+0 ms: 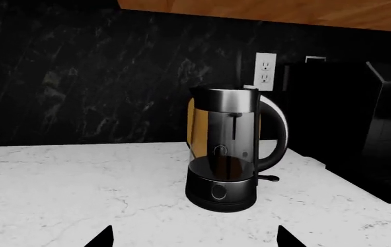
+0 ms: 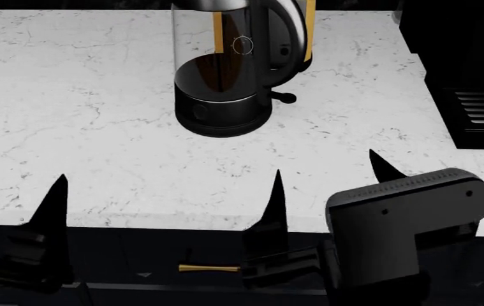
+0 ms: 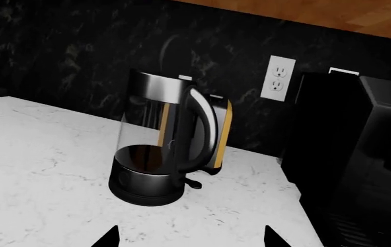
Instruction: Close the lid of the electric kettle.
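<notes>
The electric kettle point(image 1: 224, 149) stands upright on the white marble counter point(image 2: 80, 127); it is clear glass with a black base, a glossy top band and a curved handle. It also shows in the head view point(image 2: 224, 83) and the right wrist view point(image 3: 155, 144). The lid point(image 3: 174, 54) stands up open above the rim, a faint dark disc against the black wall. My left gripper point(image 2: 14, 182) and right gripper point(image 2: 327, 169) hover over the counter's front edge, well short of the kettle. Both are open and empty, as their own wrist views show for the left gripper point(image 1: 195, 236) and the right gripper point(image 3: 191, 236).
A black coffee machine point(image 2: 471, 76) with a slotted tray stands to the kettle's right. A black-and-gold boxy appliance point(image 3: 219, 134) sits just behind the kettle. A white outlet point(image 1: 265, 70) is on the black backsplash. A gold drawer handle point(image 2: 209, 268) is below the counter edge.
</notes>
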### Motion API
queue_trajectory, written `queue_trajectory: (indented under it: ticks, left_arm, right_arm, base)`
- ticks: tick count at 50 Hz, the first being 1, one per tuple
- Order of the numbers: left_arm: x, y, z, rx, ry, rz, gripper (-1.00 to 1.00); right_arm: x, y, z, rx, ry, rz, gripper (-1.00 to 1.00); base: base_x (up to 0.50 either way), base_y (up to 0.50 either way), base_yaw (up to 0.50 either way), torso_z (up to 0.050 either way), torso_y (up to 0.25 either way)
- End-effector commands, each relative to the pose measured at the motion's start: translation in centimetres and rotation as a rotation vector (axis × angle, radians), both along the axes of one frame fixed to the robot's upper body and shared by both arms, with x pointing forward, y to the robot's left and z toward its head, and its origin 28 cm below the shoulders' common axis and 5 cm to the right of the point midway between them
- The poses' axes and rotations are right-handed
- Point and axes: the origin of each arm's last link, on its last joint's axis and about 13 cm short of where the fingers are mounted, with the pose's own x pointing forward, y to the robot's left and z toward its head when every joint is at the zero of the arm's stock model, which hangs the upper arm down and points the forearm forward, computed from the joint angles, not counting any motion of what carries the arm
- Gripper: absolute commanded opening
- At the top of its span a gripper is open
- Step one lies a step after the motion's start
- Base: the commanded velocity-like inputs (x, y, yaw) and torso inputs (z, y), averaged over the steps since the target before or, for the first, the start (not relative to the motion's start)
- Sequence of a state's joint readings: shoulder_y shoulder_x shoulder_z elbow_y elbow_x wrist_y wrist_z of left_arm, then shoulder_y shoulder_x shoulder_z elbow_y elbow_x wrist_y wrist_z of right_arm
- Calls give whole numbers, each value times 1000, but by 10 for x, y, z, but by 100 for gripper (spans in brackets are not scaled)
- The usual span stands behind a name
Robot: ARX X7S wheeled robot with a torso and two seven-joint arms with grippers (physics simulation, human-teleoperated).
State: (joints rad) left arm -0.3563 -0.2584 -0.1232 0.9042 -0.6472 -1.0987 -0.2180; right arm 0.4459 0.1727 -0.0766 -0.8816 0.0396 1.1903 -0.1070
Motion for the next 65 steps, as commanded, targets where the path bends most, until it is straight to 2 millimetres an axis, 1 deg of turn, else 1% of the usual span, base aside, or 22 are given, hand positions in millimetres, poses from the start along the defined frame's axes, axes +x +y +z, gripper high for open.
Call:
queue_trajectory:
  ticks: [1,2,10,18,24,34,47,54,65]
  left_arm:
    - [-20,1,40,139,-58,-46,100]
    - [-19,2,47,153,-70,-47,100]
    - [-9,5,64,186,-65,-51,100]
    - [-4,8,73,194,-68,-44,100]
    - [-4,10,83,198,-80,-41,100]
    - [-3,12,94,205,-88,-36,100]
    - [-2,15,110,209,-100,-29,100]
    - [-3,14,113,210,-101,-19,100]
    - [-2,15,113,212,-100,-11,100]
  right_arm:
    - [-15,-8,44,-45,-38,8,100]
    - [-13,-11,50,-44,-50,5,100]
    - [-12,-13,77,-69,-54,-4,100]
    - [-10,-13,90,-90,-65,-6,100]
    - [-10,-12,96,-103,-73,-4,100]
    - [-11,-10,106,-119,-81,-4,100]
    - [-11,-10,110,-126,-91,-19,100]
    - [-13,-9,112,-139,-102,-21,100]
    - [-13,-7,117,-153,-113,-18,100]
  base:
    - [0,0,0,0,0]
    - [0,0,0,0,0]
    - [0,0,0,0,0]
    - [0,0,0,0,0]
    - [0,0,0,0,0]
    - [0,0,0,0,0]
    - [0,0,0,0,0]
    - [162,0,0,0,0]
    - [231,0,0,0,0]
